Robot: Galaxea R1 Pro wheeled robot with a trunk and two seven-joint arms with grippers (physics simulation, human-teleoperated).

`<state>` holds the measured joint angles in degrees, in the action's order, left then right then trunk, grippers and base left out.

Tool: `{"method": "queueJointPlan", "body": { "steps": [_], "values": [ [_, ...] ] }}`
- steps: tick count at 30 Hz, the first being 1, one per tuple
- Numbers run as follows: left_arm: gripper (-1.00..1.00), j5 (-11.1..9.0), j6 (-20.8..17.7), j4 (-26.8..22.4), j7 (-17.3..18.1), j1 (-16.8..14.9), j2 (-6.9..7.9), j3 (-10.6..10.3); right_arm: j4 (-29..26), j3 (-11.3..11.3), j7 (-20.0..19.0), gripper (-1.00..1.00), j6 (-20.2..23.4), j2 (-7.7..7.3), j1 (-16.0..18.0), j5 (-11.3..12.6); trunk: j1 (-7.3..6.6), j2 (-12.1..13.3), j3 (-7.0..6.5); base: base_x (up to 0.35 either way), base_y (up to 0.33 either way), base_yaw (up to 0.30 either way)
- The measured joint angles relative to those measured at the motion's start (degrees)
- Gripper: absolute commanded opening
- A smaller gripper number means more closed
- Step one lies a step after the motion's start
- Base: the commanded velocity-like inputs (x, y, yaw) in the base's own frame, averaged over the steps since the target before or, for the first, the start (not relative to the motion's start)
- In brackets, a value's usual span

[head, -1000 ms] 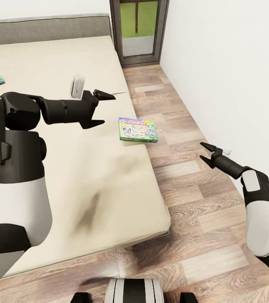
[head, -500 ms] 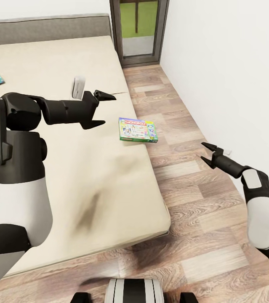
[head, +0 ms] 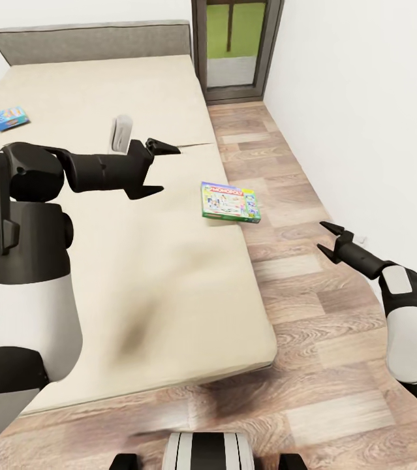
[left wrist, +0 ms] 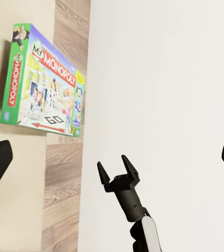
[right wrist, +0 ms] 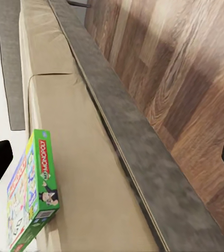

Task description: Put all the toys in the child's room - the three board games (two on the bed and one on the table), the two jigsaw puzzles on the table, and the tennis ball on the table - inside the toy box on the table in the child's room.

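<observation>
- MONOPOLY box (head: pixel 230 202) flat at bed (head: pixel 104 261) edge, slightly overhanging
- left gripper (head: pixel 158 169) wide open over mattress — empty
- right gripper (head: pixel 331 239) open above plank floor (head: pixel 312 365), empty

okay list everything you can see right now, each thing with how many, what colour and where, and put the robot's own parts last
Monopoly board game: one, green-edged, at the bed's right edge, overhanging the floor.
Blue board game: one, blue with yellow title, far left on the bed.
Bed: one, beige mattress, grey headboard, left of the floor.
Floor: wood planks, right of the bed.
Wall: white, at right.
Glass door: one, dark frame, far end.
Left gripper: one, black, open, above the bed.
Right gripper: one, black, open, over the floor.
</observation>
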<state>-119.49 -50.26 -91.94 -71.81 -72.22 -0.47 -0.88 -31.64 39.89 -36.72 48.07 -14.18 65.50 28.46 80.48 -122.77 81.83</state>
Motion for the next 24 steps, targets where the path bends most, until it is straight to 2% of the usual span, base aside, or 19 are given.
{"method": "queueJointPlan", "body": {
  "steps": [24],
  "values": [
    [1.0,0.2,1.4,0.0,-1.1,-0.2,-0.09,-0.1,0.1,0.6,-0.2,1.0,0.0,-0.2,-0.3,0.0,0.0,0.0,0.0,0.0,0.0,0.26]
  ]
}}
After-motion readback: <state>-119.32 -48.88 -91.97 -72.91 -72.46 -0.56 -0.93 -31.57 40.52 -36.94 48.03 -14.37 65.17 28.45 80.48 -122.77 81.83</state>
